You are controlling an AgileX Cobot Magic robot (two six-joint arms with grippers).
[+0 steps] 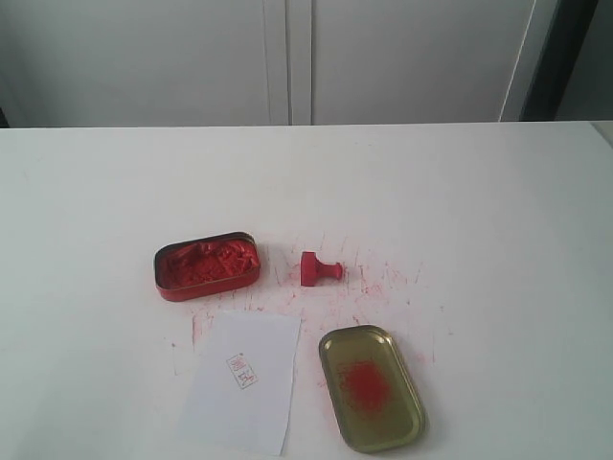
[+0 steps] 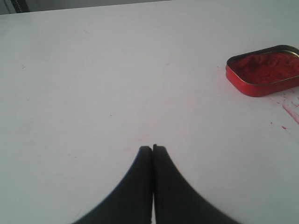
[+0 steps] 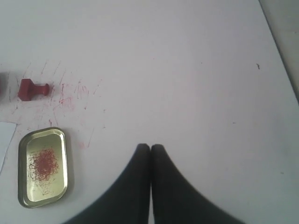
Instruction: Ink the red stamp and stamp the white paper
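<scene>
The red stamp (image 1: 319, 268) lies on its side on the white table, between the ink tin and the gold lid; the right wrist view shows the red stamp (image 3: 32, 89) too. The white paper (image 1: 244, 379) lies flat near the front edge and bears a small red square imprint (image 1: 242, 370); only a corner of the white paper (image 3: 5, 135) enters the right wrist view. My left gripper (image 2: 153, 148) is shut and empty over bare table, well away from the tin. My right gripper (image 3: 150, 147) is shut and empty, apart from the stamp. Neither arm appears in the exterior view.
A red rounded rectangular tin of lumpy ink paste (image 1: 207, 264) sits left of the stamp, also visible as the tin (image 2: 265, 70). The gold lid (image 1: 372, 386) with a red smear lies right of the paper, seen again as the lid (image 3: 43, 165). Red smudges (image 1: 383, 283) mark the table.
</scene>
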